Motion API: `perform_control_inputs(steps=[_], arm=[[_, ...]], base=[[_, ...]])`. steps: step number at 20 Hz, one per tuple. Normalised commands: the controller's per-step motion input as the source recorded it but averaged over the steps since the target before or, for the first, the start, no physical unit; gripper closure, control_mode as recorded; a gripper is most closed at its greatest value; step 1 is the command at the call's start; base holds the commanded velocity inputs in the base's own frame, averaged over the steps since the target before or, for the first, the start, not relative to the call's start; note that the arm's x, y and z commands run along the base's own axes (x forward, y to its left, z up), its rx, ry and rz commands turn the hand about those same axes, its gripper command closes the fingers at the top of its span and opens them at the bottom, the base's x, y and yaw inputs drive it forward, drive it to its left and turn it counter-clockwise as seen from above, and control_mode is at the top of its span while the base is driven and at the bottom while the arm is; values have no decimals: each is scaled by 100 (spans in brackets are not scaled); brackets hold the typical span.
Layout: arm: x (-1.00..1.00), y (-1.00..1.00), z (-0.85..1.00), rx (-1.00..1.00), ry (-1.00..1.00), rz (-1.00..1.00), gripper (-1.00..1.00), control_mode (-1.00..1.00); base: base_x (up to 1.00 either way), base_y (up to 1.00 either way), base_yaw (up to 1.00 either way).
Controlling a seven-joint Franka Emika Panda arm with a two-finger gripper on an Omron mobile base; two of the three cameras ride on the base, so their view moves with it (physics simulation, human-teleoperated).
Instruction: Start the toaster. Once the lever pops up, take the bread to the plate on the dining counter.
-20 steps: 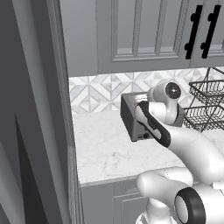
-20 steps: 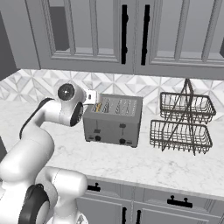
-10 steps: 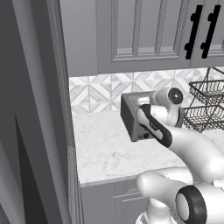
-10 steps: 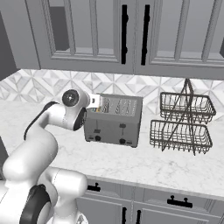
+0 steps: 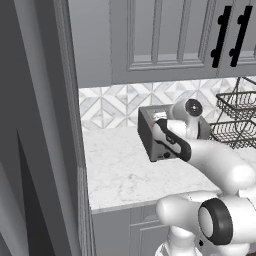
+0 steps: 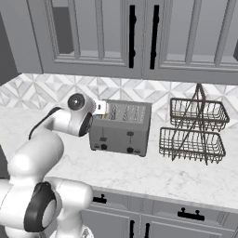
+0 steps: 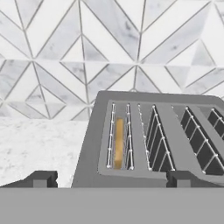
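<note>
Toaster (image 6: pixel 122 128) position: it stands on the marble counter (image 6: pixel 186 174) against the patterned tile wall, just left of a two-tier wire basket (image 6: pixel 194 132), with its control face toward you. The bread (image 7: pixel 118 142) sits low in the leftmost slot, showing as a tan strip between the wire guides in the hand view. The tool (image 7: pixel 109 178) is poised at the near end of the toaster, above its top edge; its two dark tips stand spread, one outside the toaster's left side and one over the top, and they pinch nothing. Judged from this, the starting step is done and the toaster is running. You cannot make out the lever clearly; small black controls show on the front face (image 6: pixel 130 135), but which one is the slider is too small to tell. Your next move calls for waiting near the slot for the lever to pop up, then grasping the bread without pushing the toaster along the counter.
</note>
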Motion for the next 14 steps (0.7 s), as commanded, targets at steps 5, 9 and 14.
perform_control_inputs(steps=[5, 9, 14], arm=[[25, 1, -2, 0, 0, 0, -100, -100], [12, 0, -16, 0, 0, 0, -100, -100], [16, 0, -21, 0, 0, 0, -100, -100]], base=[[0, 0, 0], [0, 0, 0], [0, 0, 0]])
